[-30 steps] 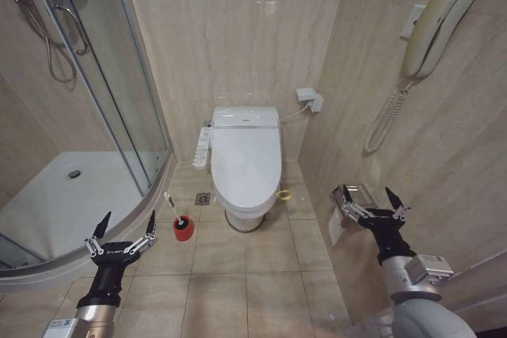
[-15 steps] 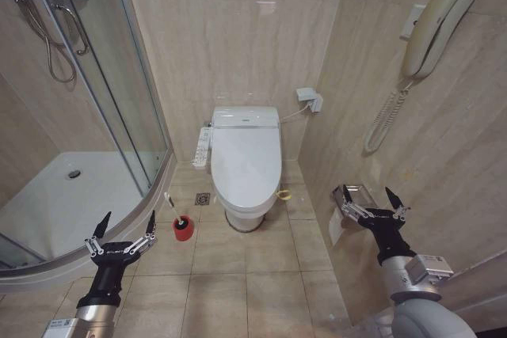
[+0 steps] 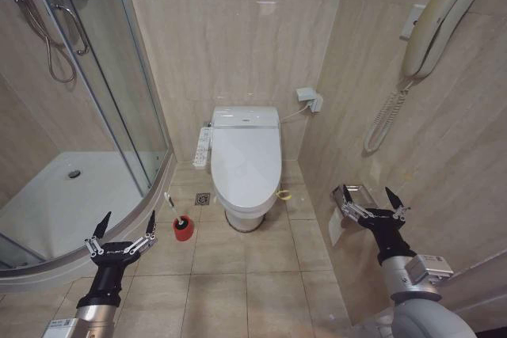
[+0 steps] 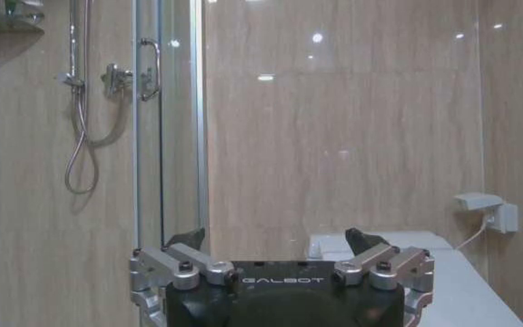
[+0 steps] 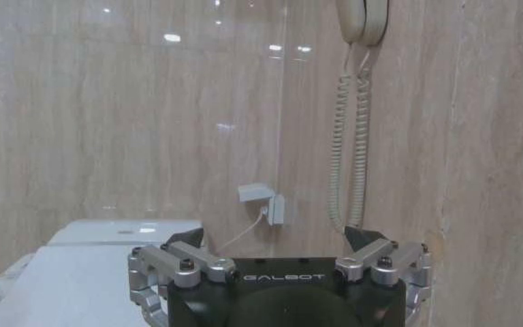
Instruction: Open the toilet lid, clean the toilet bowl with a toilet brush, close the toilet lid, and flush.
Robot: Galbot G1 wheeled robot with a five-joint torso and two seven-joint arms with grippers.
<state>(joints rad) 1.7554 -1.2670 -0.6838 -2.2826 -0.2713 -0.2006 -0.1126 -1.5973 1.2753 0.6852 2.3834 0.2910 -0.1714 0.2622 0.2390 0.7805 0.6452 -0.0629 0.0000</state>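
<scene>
Two grippers: both low, fingers spread wide, holding nothing
Left gripper: beside the shower tray
Toilet brush: upright in its red holder on the floor
Toilet lid: shut
Right gripper: near the paper holder

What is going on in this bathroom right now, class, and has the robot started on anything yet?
Nothing is being handled yet. The robot faces the toilet with the toilet lid down. The toilet brush stands in its red holder on the floor, to the toilet's left. The left hand hangs open and empty near the shower tray. The right hand is open too, close to the toilet paper holder on the right wall. No cleaning step has begun.
</scene>
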